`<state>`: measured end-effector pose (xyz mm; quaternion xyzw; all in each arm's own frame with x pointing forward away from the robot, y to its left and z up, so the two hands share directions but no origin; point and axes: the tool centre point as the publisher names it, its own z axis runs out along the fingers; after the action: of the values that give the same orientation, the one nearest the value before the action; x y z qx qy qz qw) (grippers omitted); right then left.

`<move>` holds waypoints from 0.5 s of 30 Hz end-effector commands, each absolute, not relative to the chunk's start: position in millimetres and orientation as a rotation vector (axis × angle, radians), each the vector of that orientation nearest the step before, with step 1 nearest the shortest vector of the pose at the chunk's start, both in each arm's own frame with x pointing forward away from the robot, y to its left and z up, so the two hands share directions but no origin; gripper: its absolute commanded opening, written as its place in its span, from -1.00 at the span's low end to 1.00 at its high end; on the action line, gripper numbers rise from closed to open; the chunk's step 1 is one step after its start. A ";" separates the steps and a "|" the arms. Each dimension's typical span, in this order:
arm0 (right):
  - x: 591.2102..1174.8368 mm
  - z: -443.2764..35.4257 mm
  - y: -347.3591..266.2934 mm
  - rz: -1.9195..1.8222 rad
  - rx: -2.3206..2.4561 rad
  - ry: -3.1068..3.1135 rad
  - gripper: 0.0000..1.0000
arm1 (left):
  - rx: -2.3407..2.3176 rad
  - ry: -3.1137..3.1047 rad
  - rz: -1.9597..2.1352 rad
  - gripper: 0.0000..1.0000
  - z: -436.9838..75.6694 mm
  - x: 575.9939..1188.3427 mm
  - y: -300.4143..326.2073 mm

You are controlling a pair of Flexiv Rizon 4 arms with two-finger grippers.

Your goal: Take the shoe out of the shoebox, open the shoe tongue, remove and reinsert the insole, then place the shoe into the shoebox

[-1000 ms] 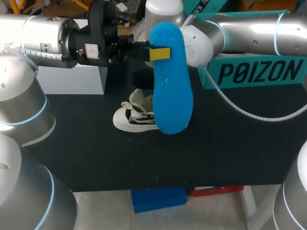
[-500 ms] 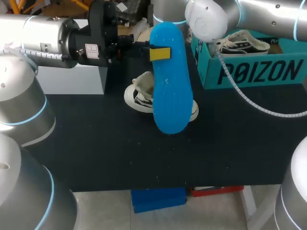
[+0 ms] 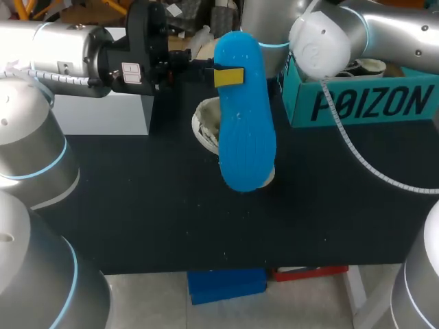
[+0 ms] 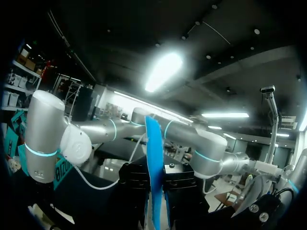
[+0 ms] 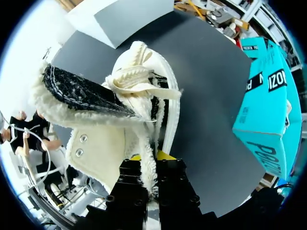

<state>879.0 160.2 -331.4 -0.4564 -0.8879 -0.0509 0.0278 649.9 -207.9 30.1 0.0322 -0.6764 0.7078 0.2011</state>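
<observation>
The table [image 3: 171, 205] has a flat black surface. Two items stand directly on it, well apart from each other. A white box [image 3: 103, 113] stands at the far left edge. A teal shoebox [image 3: 363, 103], open at the top, stands at the far right edge. The shoe [image 3: 204, 127] is located over the middle of the far half, between the two boxes. Contact between the shoe and the surface cannot be determined.
</observation>
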 end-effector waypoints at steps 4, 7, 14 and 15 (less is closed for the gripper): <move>874.1 -345.1 154.1 -0.315 -2.130 -2.309 -1.00 | 0.094 -1.891 1.982 -1.00 29.3 649.0 -209.8; 874.0 -350.5 153.9 -0.307 -2.147 -2.295 -1.00 | 0.094 -1.891 1.982 -1.00 29.3 649.0 -209.8; 876.4 -368.7 153.6 -0.293 -2.159 -2.258 -1.00 | 0.094 -1.891 1.982 -1.00 29.3 649.0 -209.8; 876.9 -371.2 153.3 -0.286 -2.158 -2.252 -1.00 | 0.094 -1.891 1.982 -1.00 29.3 649.0 -209.8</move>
<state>878.2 152.1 -363.9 -0.6703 -0.7373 -0.0838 0.0061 649.9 -207.9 30.1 0.0322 -0.6764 0.7078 0.2011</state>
